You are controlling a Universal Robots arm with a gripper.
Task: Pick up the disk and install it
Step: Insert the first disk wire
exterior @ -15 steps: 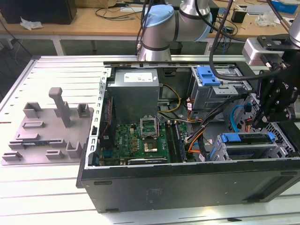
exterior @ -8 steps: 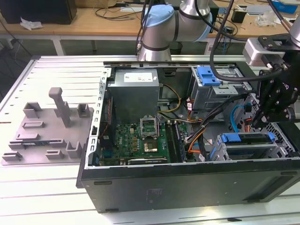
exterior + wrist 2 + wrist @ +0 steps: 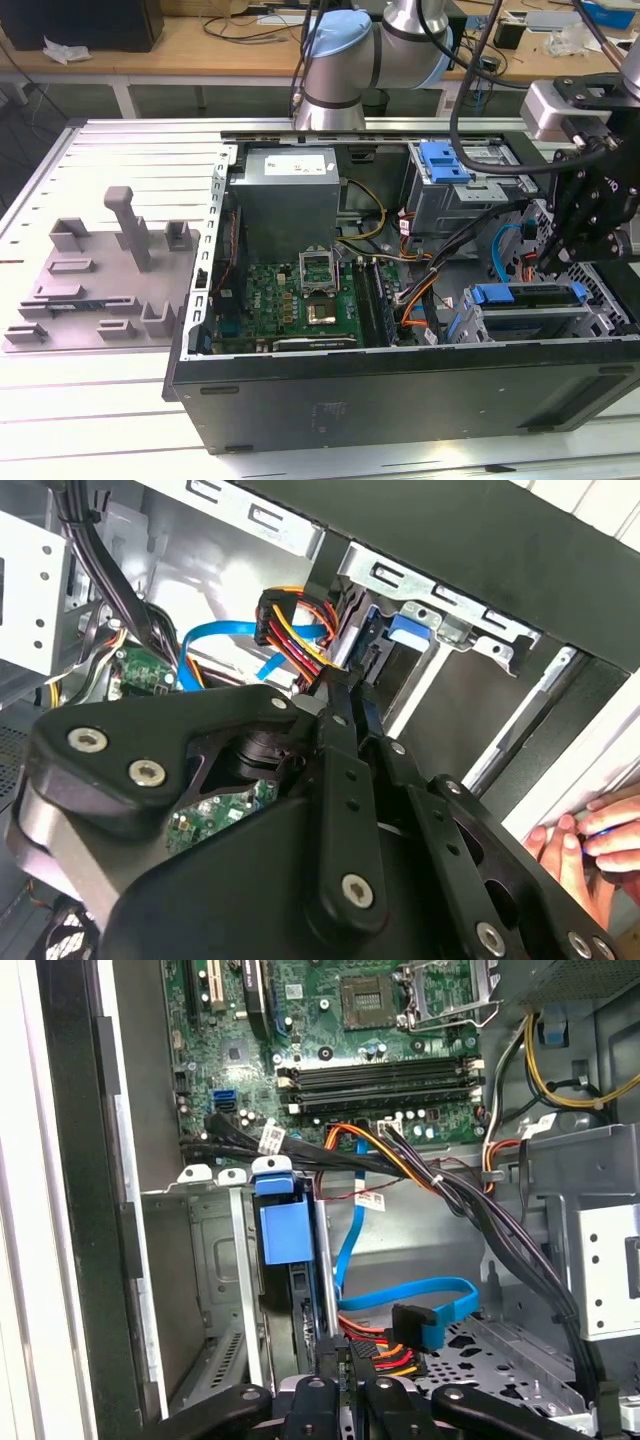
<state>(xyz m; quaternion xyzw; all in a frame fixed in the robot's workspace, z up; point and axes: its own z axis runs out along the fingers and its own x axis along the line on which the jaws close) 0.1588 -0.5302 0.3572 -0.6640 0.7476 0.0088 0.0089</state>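
Your case (image 3: 400, 400) is lying open on its side, so the arm is reaching straight down into it. At the exterior view's right, the drive cage (image 3: 520, 325) is holding the disk (image 3: 527, 294), which is standing on edge in its slot. The gripper (image 3: 348, 685) is clamping a thin cable connector, probably to guide it in squarely. A person's hands are beyond the case's rim.

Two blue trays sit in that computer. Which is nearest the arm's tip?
The tray in the cage at the exterior view's lower right, just under the arm tip; the other tray sits farther back.
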